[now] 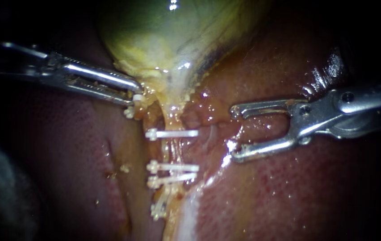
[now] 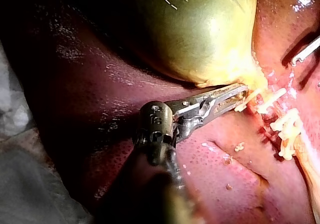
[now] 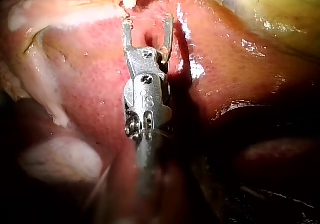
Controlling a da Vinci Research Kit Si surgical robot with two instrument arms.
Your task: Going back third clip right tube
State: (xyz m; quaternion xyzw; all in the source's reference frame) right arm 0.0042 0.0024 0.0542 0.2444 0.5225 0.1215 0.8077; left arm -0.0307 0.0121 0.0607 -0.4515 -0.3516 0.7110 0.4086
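Three white clips sit across the tube that runs down from the gallbladder's neck: one clip higher up and apart, then a middle clip and a lower clip lying close together. A smaller white clip shows further down, slightly to the left; whether it sits on the same tube cannot be told. The right instrument lies just to the right of the tube, level with the gap between the upper clip and the pair, its jaws spread wide with nothing between them and their tips clear of the clips; the right wrist view shows the same open, empty jaws above wet tissue. The left instrument reaches to the gallbladder's neck, and the left wrist view shows its jaws clamped on the yellowish tissue there. The gallbladder is green-yellow and glossy. The liver all round is red, stippled and wet, with bright glints. A pale band of tissue runs below the clips. The field's edges fall into darkness.
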